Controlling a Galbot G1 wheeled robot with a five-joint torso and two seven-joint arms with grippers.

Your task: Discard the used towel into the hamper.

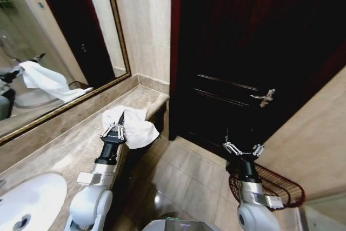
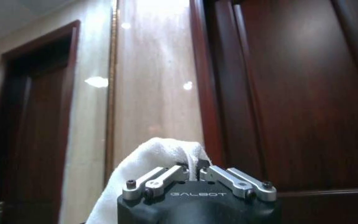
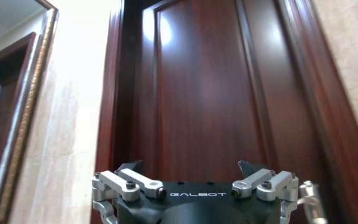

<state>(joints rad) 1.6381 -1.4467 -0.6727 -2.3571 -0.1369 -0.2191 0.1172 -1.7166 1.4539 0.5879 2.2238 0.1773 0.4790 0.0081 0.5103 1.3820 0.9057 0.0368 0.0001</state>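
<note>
Close under my camera, two arms are reaching forward, and I am placing everything from the counter [image 1: 65, 144]. My left gripper [image 1: 114, 131] is hanging over the counter's far end, and its jaws are pinched tight on the white towel [image 1: 136, 125]. In the left wrist view the towel [image 2: 157, 158] is bunching up between the fingers [image 2: 166, 175], so the hold is looking firm to me. My right gripper [image 1: 243, 149] is waiting off to the right of the counter, out over the tiled floor [image 1: 184, 177], with its claw spread wide and holding nothing. I am seeing the same wide gap in the right wrist view, at the right gripper [image 3: 191, 175].

Next I am thinking about the carry. I should be lifting the towel clear of the counter edge before swinging it right, so no loose corner drags. I should be letting go only when the cloth is hanging right above the opening.

Farther right of the counter, the hamper [image 1: 281, 185] is sitting on the floor behind my right arm. As far as I can see, it is holding nothing. Beyond the counter's end, a dark door [image 1: 243, 52] is standing shut.
</note>
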